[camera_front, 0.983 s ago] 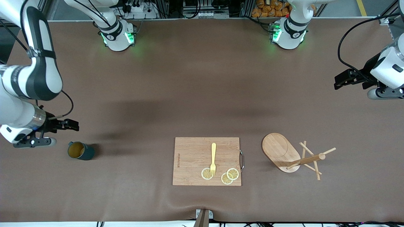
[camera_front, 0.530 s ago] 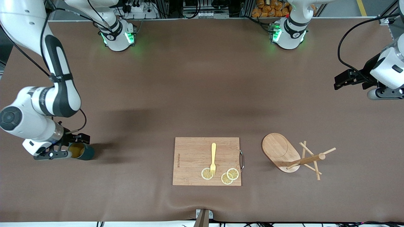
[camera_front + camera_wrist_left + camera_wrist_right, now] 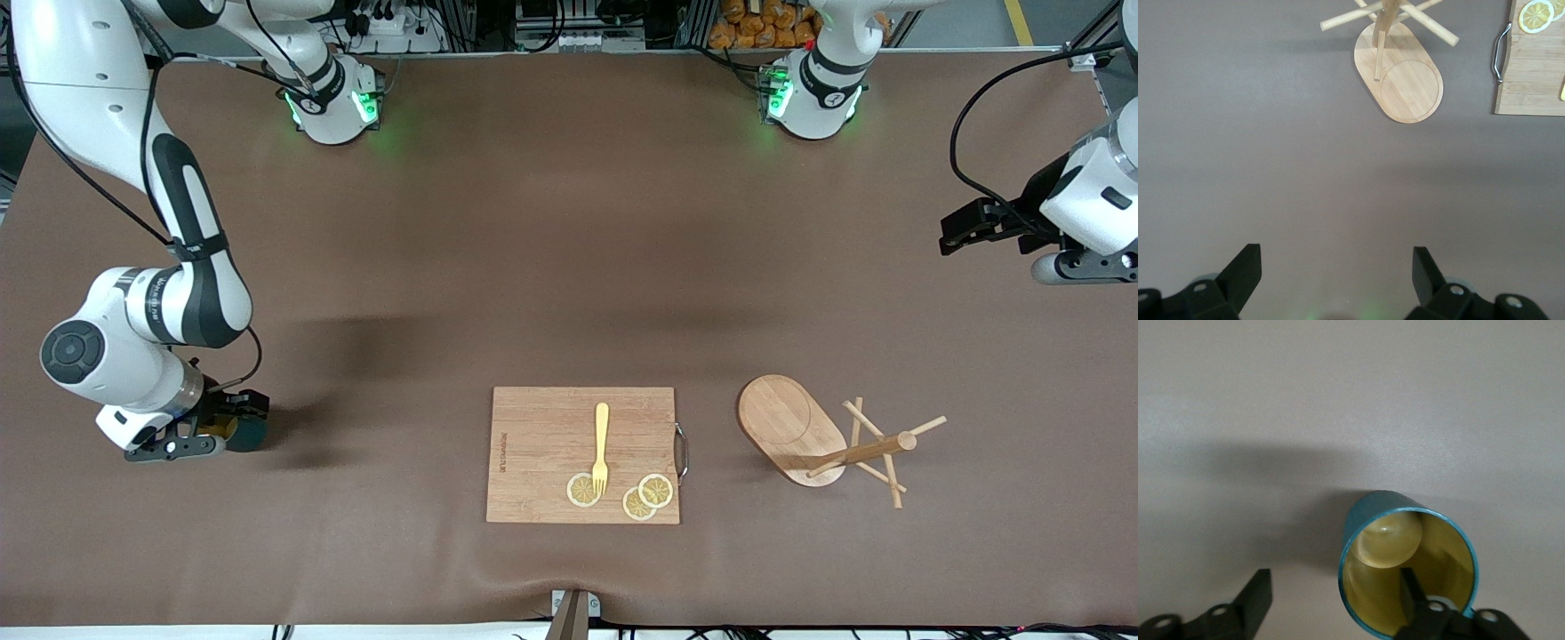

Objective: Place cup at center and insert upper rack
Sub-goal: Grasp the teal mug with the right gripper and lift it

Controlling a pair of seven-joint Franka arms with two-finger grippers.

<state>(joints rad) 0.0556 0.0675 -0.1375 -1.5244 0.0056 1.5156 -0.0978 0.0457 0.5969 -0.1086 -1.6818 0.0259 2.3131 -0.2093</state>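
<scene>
The dark teal cup (image 3: 248, 433) stands upright near the right arm's end of the table, mostly hidden under my right gripper (image 3: 222, 428). In the right wrist view the cup (image 3: 1368, 510) shows its yellowish inside. My right gripper (image 3: 1335, 580) is open and straddles the cup's wall, one finger inside and the other outside with a gap. The bamboo upper rack (image 3: 787, 422) stands on its oval base toward the left arm's end, also in the left wrist view (image 3: 1408, 80). My left gripper (image 3: 956, 229) waits open over bare table (image 3: 1335, 260).
A wooden cutting board (image 3: 542, 444) with a yellow fork (image 3: 601, 444) and lemon slices (image 3: 582, 490) lies between the cup and the rack, near the front camera. Its handle end shows in the left wrist view (image 3: 1531, 80). A cable clip (image 3: 573, 609) sits at the table's front edge.
My right arm has swung over and come down onto the cup, one finger now inside it, and its fingers have begun to narrow. The left arm and the rack have not moved.
</scene>
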